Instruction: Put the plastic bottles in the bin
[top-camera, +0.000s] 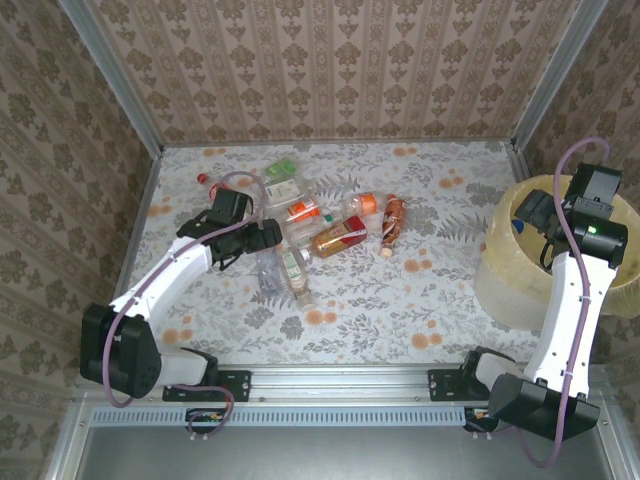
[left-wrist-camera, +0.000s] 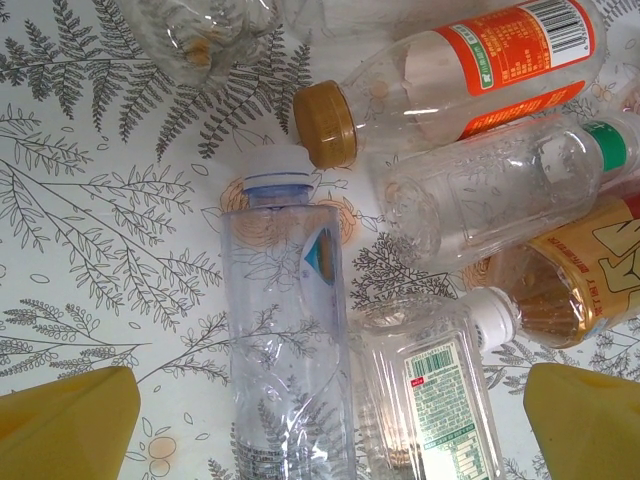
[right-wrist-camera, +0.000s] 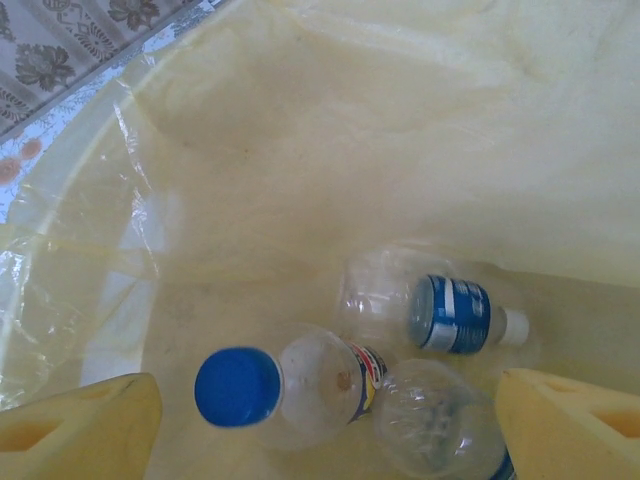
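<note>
Now the left gripper hangs, jaws spread, over a clear bottle; the right gripper, jaws likewise spread, hovers above the bin

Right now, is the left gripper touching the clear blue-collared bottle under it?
Apart. Left wrist view: the open left gripper straddles the bottle, with table visible between it and the nearer finger.

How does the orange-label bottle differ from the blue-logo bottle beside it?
The orange-label bottle has a tan cap and a big label; the blue-logo bottle has a pale cap and only a small mark. The orange-label bottle lies across the view, the blue-logo bottle runs up it. Both are clear and capped.
</note>
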